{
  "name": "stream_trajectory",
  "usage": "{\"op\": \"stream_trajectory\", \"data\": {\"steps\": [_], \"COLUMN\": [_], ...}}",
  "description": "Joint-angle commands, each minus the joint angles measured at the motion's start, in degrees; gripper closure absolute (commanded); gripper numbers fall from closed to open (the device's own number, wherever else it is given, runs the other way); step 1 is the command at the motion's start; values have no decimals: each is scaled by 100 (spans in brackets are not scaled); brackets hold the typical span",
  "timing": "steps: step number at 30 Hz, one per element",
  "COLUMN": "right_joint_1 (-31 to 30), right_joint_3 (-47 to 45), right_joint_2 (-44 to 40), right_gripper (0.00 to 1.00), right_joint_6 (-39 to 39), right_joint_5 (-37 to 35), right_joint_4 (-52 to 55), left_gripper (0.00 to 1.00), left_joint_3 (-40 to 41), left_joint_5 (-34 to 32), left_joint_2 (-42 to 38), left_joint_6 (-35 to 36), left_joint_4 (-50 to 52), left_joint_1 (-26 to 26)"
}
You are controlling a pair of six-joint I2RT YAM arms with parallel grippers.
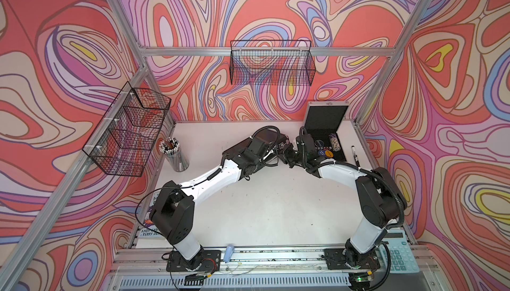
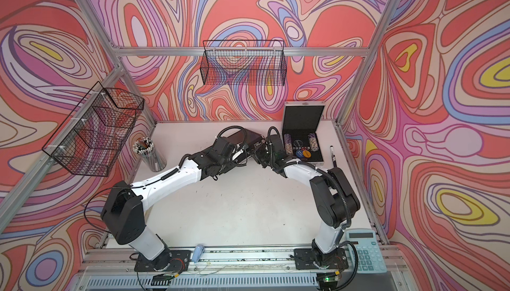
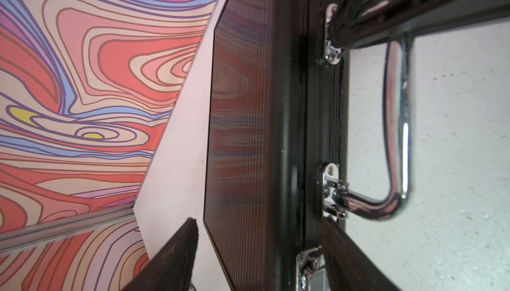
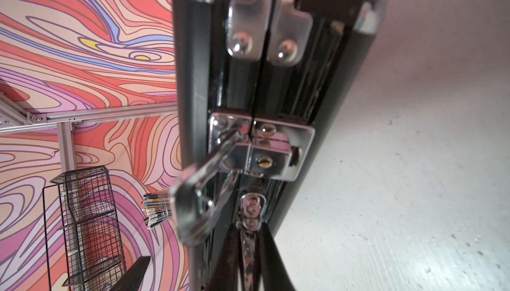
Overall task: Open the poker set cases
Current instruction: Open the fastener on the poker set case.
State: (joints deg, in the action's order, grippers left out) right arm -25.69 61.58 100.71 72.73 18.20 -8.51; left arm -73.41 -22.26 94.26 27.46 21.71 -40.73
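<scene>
One down, by the look of it: the silver case [image 1: 325, 118] sits at the back right of the bench [image 1: 262, 206] with its lid standing up and chips [image 1: 334, 139] on show in the tray. So our attention goes to the black case [image 3: 240, 110]. It lies flat and closed at the back middle of the bench, just beside the silver one, and we have both arms crowded onto its front edge.

The right pincer [image 4: 249, 234] is clamped tight on the chrome handle [image 3: 397, 137]. We read that as an anchor, so the case cannot skid while the lid is worked. The latch [image 4: 256, 148] next to it has its lever sticking out, which looks undone to us; the latch at the far end we cannot judge.

The left pincer [image 3: 259, 220] is spread wide with nothing in it, one jaw over the lid top and the other down by the front edge, straddling the seam. That placement makes sense for catching the lid's lip and lifting. The lid is not yet raised, so we call the job half done.
</scene>
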Motion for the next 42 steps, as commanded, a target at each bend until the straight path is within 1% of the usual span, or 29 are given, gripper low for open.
{"op": "stream_trajectory", "data": {"steps": [1,4,9,11,16,21,25,28,31,33,35,38,42], "right_joint_1": [-103,-104,-103,-105,-103,-103,-104,-109,-107,-111,-104,-103,-104], "right_joint_3": [209,287,343,346,345,362,359,348,320,304,299,281,225], "right_joint_2": [-67,-77,-85,-80,-84,-83,-75,-47,-16,-16,-16,-16,177], "right_gripper": [100,100,100,100,100,100,100,100,100,100,100,100,100], "right_joint_6": [-93,-92,-119,-95,-66,-57,-56,-57,-14,-12,-30,-65,-48], "right_joint_5": [114,114,132,141,154,159,166,154,168,171,143,110,114], "right_joint_4": [-784,-754,-696,-717,-749,-739,-739,-753,-840,-845,-814,-793,-844], "left_gripper": [19,14,9,9,8,10,16,24,37,49,58,64,66], "left_joint_3": [84,242,432,406,453,470,515,563,609,613,581,475,363], "left_joint_5": [46,25,-270,-412,-1081,-1534,-1787,-1869,-1852,-1787,-1681,-1532,-1208], "left_joint_2": [-179,-226,-157,-79,143,357,336,205,74,-14,-105,-207,-382], "left_joint_6": [94,90,270,288,590,879,1056,1155,1147,1084,999,887,593], "left_joint_4": [330,374,318,341,23,-273,-501,-608,-605,-549,-449,-262,6], "left_joint_1": [-168,-273,-361,-374,-404,-448,-486,-488,-487,-481,-489,-481,-323]}}
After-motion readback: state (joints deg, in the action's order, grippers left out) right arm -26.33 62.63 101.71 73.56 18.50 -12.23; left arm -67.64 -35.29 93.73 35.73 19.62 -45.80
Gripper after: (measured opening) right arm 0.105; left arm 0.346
